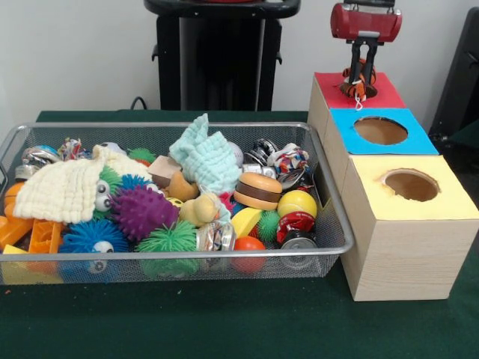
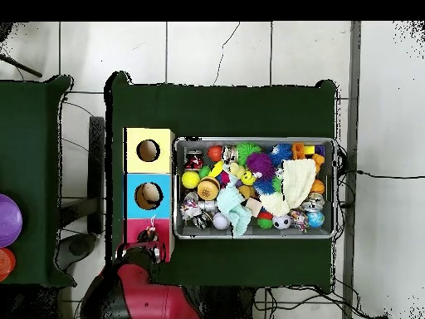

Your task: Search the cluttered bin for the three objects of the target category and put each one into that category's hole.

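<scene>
Front view, near to far. Green table (image 1: pixel 224 321) along the bottom of the frame. On it, the wire mesh bin (image 1: pixel 172 254) fills the lower left and centre, packed with clutter: spiky purple ball (image 1: pixel 141 212), blue spiky ball (image 1: pixel 93 238), green spiky ball (image 1: pixel 166 241), yellow ball (image 1: pixel 297 203), toy burger (image 1: pixel 257 191), cream knit cloth (image 1: pixel 63 191), mint cloth (image 1: pixel 206 158).

Right of the bin, a row of three wooden boxes runs back into the frame: yellow-topped box (image 1: pixel 441 206) nearest, blue-topped box (image 1: pixel 419 138) behind it, red-topped box (image 1: pixel 329 86) farthest. Holes in the yellow and blue tops show; the red one's hole is partly hidden by what hangs over it.

Upper right of the frame: gripper (image 1: pixel 361 84) points down at a slight tilt over the red top, jaws clamped on a small orange, black and white rope toy (image 1: pixel 358 90). The toy hangs with its long axis vertical, lower end just at or touching the red surface; contact unclear.

Overhead view agrees: gripper (image 2: pixel 151 237) and toy at lower left, over the red box (image 2: pixel 133 228), bin (image 2: pixel 253 141) to the right.

Judgement: toy sits directly beneath the jaws and over the red hole, so the coming move looks like a straight release. Risk: the dangling end snags on the hole's rim.
</scene>
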### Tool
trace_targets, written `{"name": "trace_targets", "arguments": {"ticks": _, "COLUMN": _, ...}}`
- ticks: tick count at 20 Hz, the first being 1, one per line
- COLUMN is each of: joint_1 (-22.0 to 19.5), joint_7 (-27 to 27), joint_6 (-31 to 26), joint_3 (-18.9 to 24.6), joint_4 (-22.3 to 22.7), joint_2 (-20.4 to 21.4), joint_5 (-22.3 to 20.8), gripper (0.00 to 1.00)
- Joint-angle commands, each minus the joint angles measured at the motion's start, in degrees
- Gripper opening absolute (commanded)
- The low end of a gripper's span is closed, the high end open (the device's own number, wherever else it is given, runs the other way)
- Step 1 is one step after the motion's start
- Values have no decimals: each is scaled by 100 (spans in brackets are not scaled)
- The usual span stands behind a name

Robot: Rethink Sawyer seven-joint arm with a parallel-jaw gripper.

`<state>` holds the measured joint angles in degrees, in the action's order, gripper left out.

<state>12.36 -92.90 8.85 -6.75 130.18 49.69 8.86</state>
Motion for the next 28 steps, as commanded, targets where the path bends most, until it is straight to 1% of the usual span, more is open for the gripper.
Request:
{"name": "trace_targets", "arguments": {"ticks": 1, "joint_1": -90, "joint_7": -1623, "joint_6": 176, "joint_3": 121, "joint_4": 242, "joint_2": -194, "joint_5": 270, "gripper": 0}}
{"name": "trace_targets", "arguments": {"ticks": 5, "joint_1": -113, "joint_7": -1609, "joint_6": 183, "joint_3": 130, "joint_4": 218, "joint_2": -203, "joint_5": 256, "gripper": 0}}
{"name": "trace_targets", "arguments": {"ticks": 12, "joint_1": -10, "joint_7": -1546, "joint_6": 143, "joint_3": 52, "joint_4": 127, "joint_2": -274, "joint_5": 317, "gripper": 0}}
{"name": "trace_targets", "arguments": {"ticks": 15, "joint_1": -65, "joint_7": -1573, "joint_6": 233, "joint_3": 124, "joint_4": 141, "joint_2": -263, "joint_5": 257, "gripper": 0}}
{"name": "trace_targets", "arguments": {"ticks": 18, "joint_1": -29, "joint_7": -1489, "joint_6": 140, "joint_3": 53, "joint_4": 118, "joint_2": -276, "joint_5": 257, "gripper": 0}}
{"name": "trace_targets", "arguments": {"ticks": 20, "joint_1": -75, "joint_7": -1604, "joint_6": 278, "joint_3": 91, "joint_4": 125, "joint_2": -277, "joint_5": 289, "gripper": 0}}
{"name": "trace_targets", "arguments": {"ticks": 21, "joint_1": -174, "joint_7": -1633, "joint_6": 316, "joint_3": 174, "joint_4": 154, "joint_2": -248, "joint_5": 227, "gripper": 0}}
{"name": "trace_targets", "arguments": {"ticks": 23, "joint_1": -227, "joint_7": -1641, "joint_6": 321, "joint_3": 212, "joint_4": 182, "joint_2": -209, "joint_5": 188, "gripper": 0}}
{"name": "trace_targets", "arguments": {"ticks": 28, "joint_1": -215, "joint_7": -1624, "joint_6": 361, "joint_3": 211, "joint_4": 177, "joint_2": -269, "joint_5": 166, "gripper": 0}}
